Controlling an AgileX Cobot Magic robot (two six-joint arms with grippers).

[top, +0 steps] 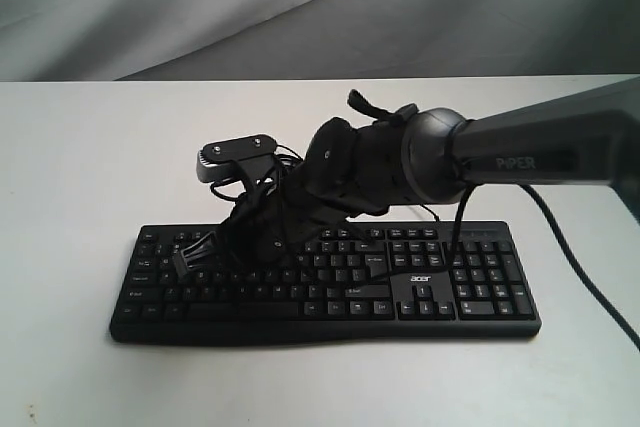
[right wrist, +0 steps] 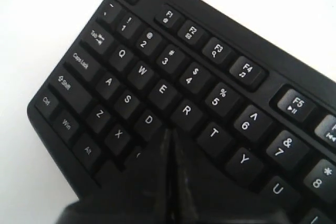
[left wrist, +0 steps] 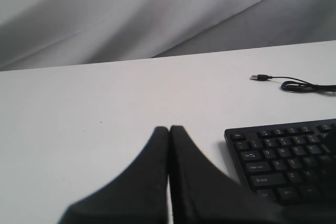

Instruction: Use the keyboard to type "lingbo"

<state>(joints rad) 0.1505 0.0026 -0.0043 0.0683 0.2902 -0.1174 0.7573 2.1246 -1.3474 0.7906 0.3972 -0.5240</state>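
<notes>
Keyboard lengthwise across the exterior view

Frontal exterior, close wrist views; keyboard seemingly shared.

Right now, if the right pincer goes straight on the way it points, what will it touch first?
Probably the keyboard: the shut right pincer points at the keys, its tips between the D key and the R key. The key directly beneath is hidden, and the gap is unclear.
</notes>
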